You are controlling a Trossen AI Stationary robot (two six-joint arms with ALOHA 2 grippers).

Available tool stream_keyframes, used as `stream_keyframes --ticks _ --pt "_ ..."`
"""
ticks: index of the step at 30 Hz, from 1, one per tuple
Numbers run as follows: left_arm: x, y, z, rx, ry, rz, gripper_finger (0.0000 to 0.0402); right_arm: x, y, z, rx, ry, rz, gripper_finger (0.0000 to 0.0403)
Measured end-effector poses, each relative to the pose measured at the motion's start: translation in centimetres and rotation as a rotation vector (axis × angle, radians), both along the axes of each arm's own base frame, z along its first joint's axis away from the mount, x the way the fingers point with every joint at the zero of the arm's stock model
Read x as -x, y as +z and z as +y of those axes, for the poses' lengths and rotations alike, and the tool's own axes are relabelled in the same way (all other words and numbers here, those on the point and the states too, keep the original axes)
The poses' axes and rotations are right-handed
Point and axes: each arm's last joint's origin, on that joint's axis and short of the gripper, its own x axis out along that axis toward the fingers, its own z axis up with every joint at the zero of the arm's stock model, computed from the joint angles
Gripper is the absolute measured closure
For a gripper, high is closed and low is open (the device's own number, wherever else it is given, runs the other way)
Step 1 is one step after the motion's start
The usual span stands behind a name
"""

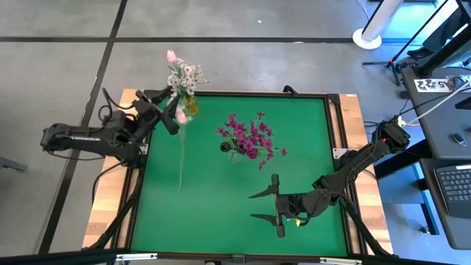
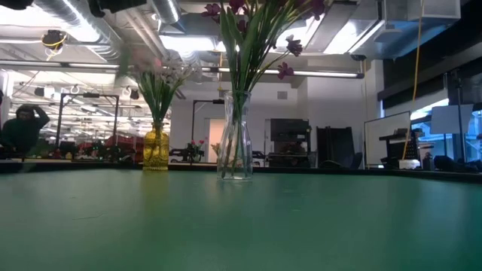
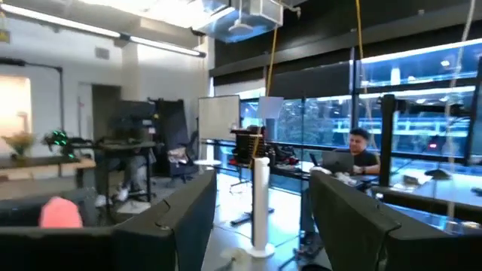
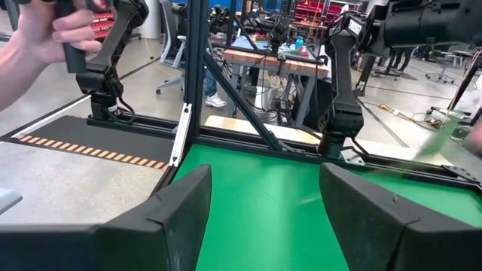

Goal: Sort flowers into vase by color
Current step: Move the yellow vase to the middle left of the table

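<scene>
A yellow vase (image 1: 190, 104) (image 2: 156, 148) at the far left of the green mat holds white blossoms (image 1: 188, 76) and a pink tulip (image 1: 171, 55). A clear vase (image 1: 227, 146) (image 2: 235, 143) mid-table holds magenta flowers (image 1: 250, 136). Another pink tulip bud (image 1: 180, 115) (image 3: 60, 213) shows just beside my left gripper (image 1: 174, 121) (image 3: 260, 196), its pale stem (image 1: 181, 158) running toward the near edge. It is in the air. The left fingers stand open with nothing between them. My right gripper (image 1: 252, 207) (image 4: 263, 177) waits open at the near right.
Bare green mat (image 1: 213, 221) spreads over the near half between the arms. A person's hand (image 4: 45, 34) grips a dark arm beyond the table's near side. Seated people show in the room behind (image 2: 22, 128) (image 3: 361, 150). Wooden borders (image 1: 110, 213) frame the mat.
</scene>
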Motion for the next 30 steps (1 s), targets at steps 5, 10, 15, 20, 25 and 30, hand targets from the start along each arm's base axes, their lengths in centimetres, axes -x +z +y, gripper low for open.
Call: stream_keyframes --ticks 5,10,15,20,25,30 --pt "0.0 0.0 -1.3 0.019 -0.089 -0.012 0.0251 0.0 0.0 0.0 0.000 0.000 0.000 0.0157" --pt "0.0 -0.1 -2.9 0.033 -0.177 0.000 0.0326 0.0 0.0 0.0 0.000 0.000 0.000 0.0157" --pt "0.5 -0.2 -5.0 0.051 -0.290 0.027 0.0340 0.0 0.0 0.0 0.000 0.000 0.001 0.0157" --pt "0.8 -1.8 -7.6 0.097 -0.344 0.160 0.0306 0.0 0.0 0.0 0.000 0.000 0.001 0.0157" --pt "0.8 -4.8 -9.3 0.201 -0.275 0.249 0.0267 0.0 0.0 0.0 0.000 0.000 0.001 0.0157" --pt "0.6 -9.6 -9.2 0.348 -0.259 0.245 0.0236 0.0 0.0 0.0 -0.001 0.001 0.000 0.0157"
